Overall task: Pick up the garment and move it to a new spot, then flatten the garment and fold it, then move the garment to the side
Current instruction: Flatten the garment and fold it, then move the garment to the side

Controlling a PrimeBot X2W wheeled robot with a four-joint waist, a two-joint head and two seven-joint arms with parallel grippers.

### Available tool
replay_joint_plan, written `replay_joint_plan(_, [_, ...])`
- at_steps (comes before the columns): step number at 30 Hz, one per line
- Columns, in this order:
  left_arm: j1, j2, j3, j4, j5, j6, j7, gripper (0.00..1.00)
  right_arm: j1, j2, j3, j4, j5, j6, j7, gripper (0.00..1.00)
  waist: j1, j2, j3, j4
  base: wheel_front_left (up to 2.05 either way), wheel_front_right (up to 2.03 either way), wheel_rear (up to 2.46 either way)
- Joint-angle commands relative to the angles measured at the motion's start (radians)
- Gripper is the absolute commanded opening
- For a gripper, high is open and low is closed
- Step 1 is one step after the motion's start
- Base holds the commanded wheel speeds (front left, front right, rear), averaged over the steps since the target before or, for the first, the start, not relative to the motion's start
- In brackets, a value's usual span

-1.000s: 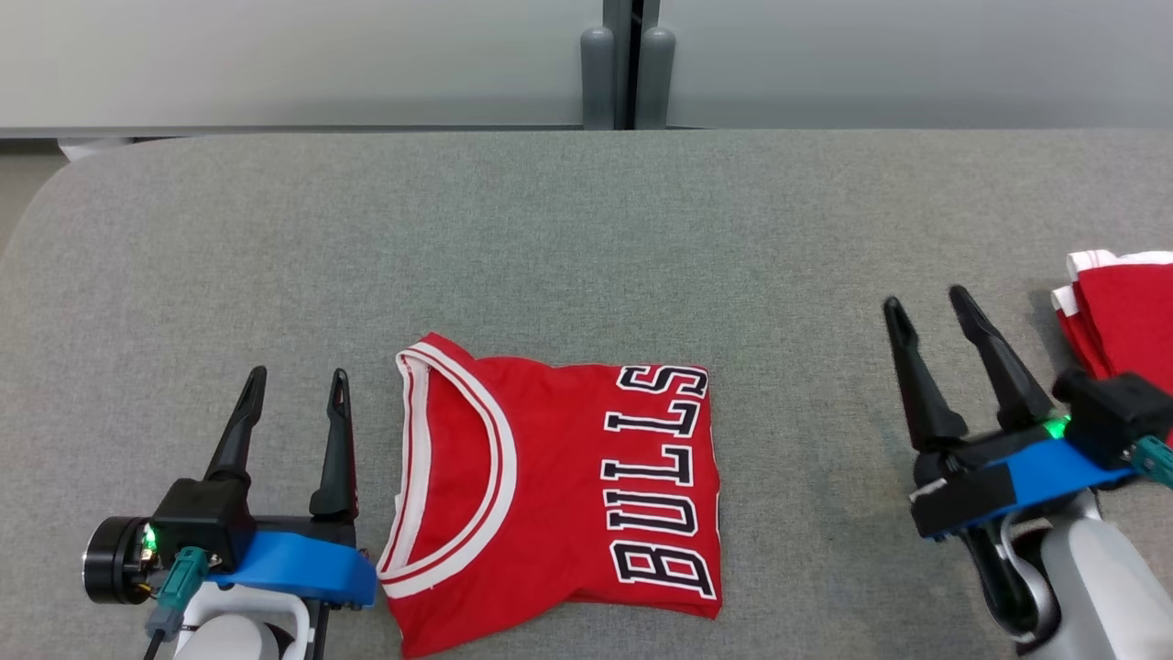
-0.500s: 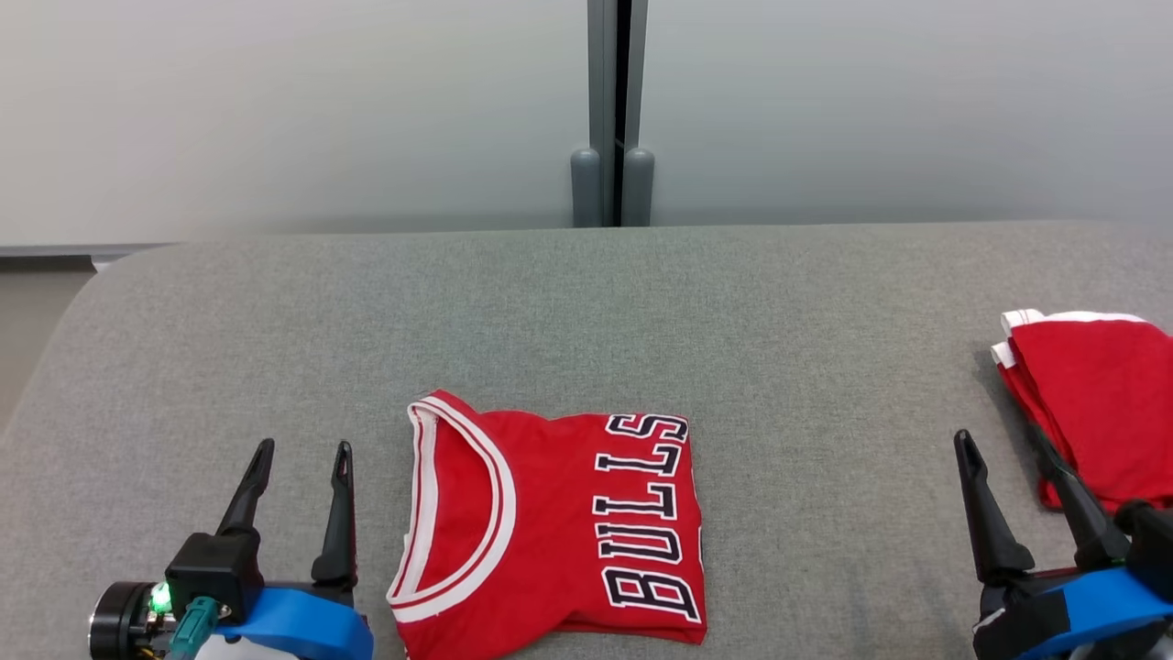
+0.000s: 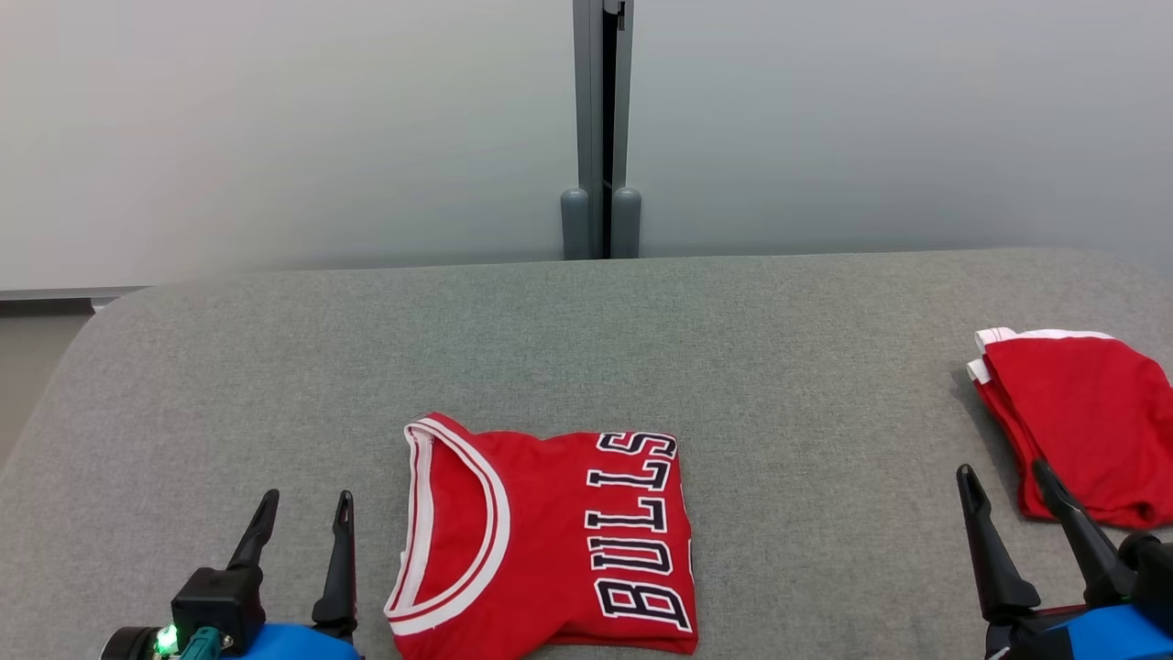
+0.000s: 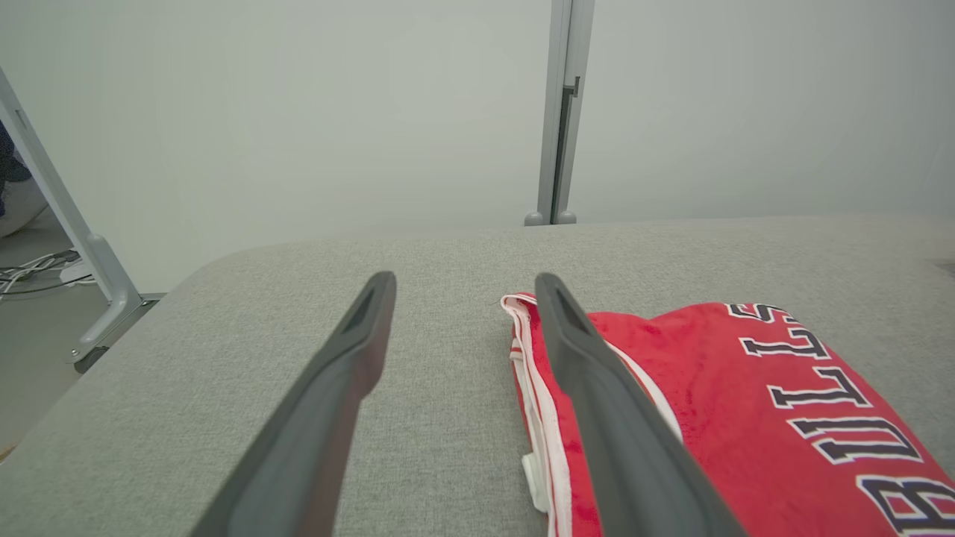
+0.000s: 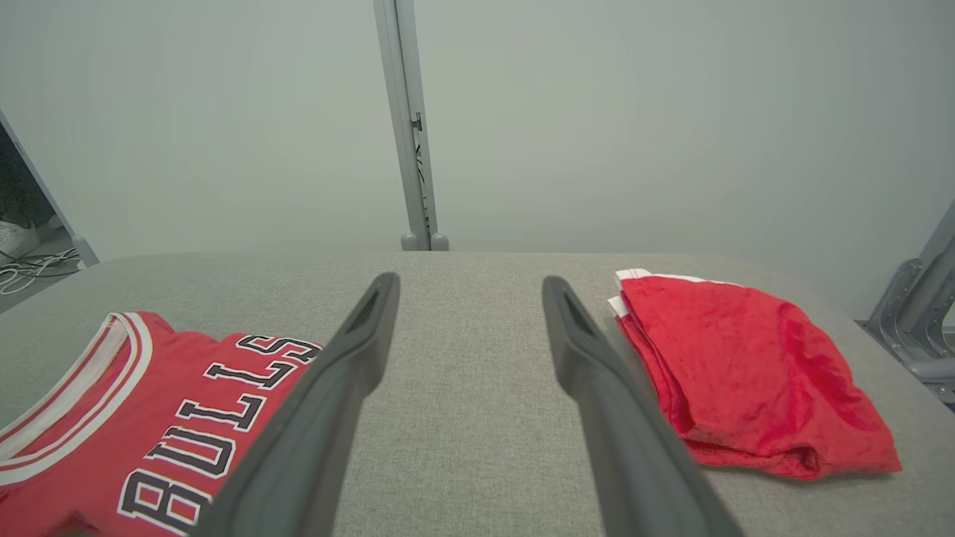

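Note:
A red jersey, the garment point(image 3: 545, 541), lies folded on the grey table with its white-trimmed neckline to the left and the letters BULLS on top; it shows too in the left wrist view point(image 4: 716, 403) and the right wrist view point(image 5: 149, 418). My left gripper point(image 3: 305, 500) stands open just left of the neckline, nothing between its fingers; in the left wrist view point(image 4: 461, 287) its right finger overlaps the garment's edge. My right gripper point(image 3: 1001, 472) is open at the lower right, well apart from the garment, and in the right wrist view point(image 5: 468, 287) bare table lies between its fingers.
A second folded red cloth point(image 3: 1072, 422) with white trim lies at the table's right side, beside my right gripper, seen also as the red cloth point(image 5: 746, 373). The grey padded table point(image 3: 586, 348) has a rounded far-left corner. A pale wall with a grey post point(image 3: 600, 128) stands behind.
The head camera has tilted upward, so the whole picture shifted down and more wall shows. My right gripper has drawn back toward the lower right corner. The garment has not moved.

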Motion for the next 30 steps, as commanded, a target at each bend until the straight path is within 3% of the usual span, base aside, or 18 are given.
replay_joint_plan(1, [0.009, 0.001, 0.006, 0.006, -0.006, -0.005, -0.006, 1.0, 0.018, 0.004, -0.002, -0.011, -0.007, 0.0, 0.006, 1.0, 0.0001, 0.0002, -0.002, -0.001, 0.0, 0.0, 0.0])
replay_joint_plan(21, [-0.013, -0.002, 0.017, 0.029, -0.027, -0.005, -0.021, 1.0, 0.012, 0.01, -0.005, -0.037, -0.012, 0.0, 0.022, 1.0, 0.0001, 0.0002, 0.009, -0.004, 0.0, 0.0, 0.0])
replay_joint_plan(30, [-0.109, -0.005, 0.042, 0.006, 0.01, -0.018, -0.044, 1.0, -0.076, -0.007, 0.064, 0.035, 0.013, 0.0, 0.021, 1.0, 0.0001, 0.0002, 0.132, 0.04, 0.0, 0.0, 0.0])
